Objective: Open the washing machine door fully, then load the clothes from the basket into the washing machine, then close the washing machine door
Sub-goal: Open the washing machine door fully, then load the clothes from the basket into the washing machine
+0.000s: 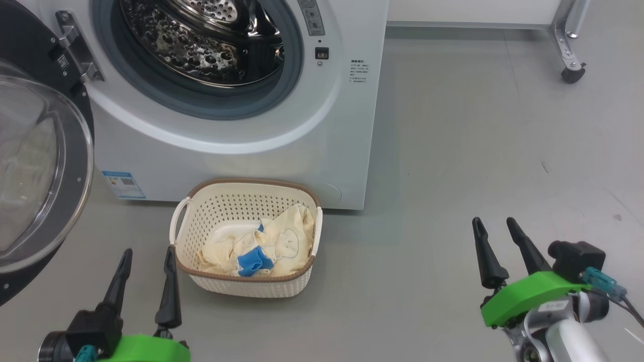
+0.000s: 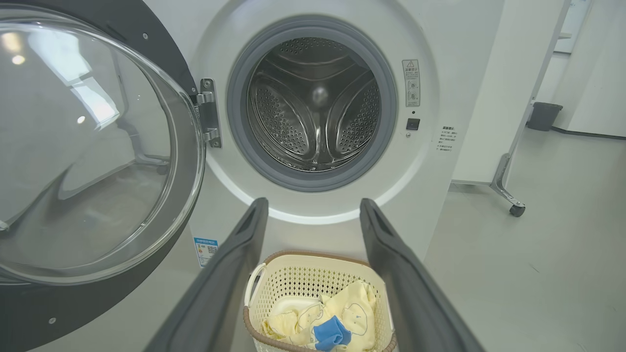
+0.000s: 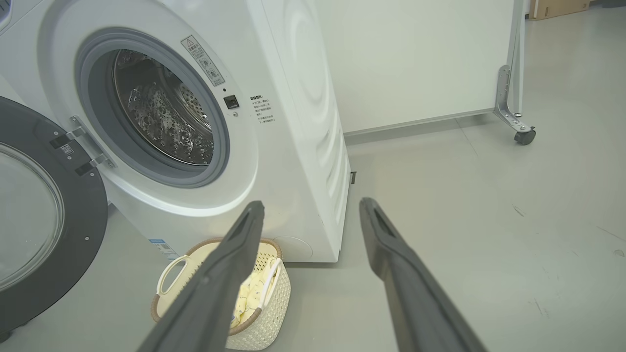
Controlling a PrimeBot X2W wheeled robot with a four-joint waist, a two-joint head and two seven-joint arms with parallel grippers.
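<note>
Door step looks done: washing machine door (image 1: 40,166) hangs wide, drum (image 1: 201,45) bare. Loading is next. Clothes (image 1: 271,244) lie in the basket (image 1: 236,206) on the floor, just before the washing machine (image 1: 241,161). Left gripper (image 1: 149,251) and right gripper (image 1: 493,221) are both spread and empty. Left is nearer, so it should drop into the basket and pinch fabric.

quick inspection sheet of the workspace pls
surface: grey floor, small marks
job's things: white front-loading washing machine, black-rimmed round glass door swung open; cream perforated plastic basket on floor before it holding cream-yellow garments with blue patches
clutter: nothing seen
grippers: left gripper open, empty; right gripper open, empty
cables: dark cable at right wrist
surroundings: white panel on castor frame; dark bin
</note>
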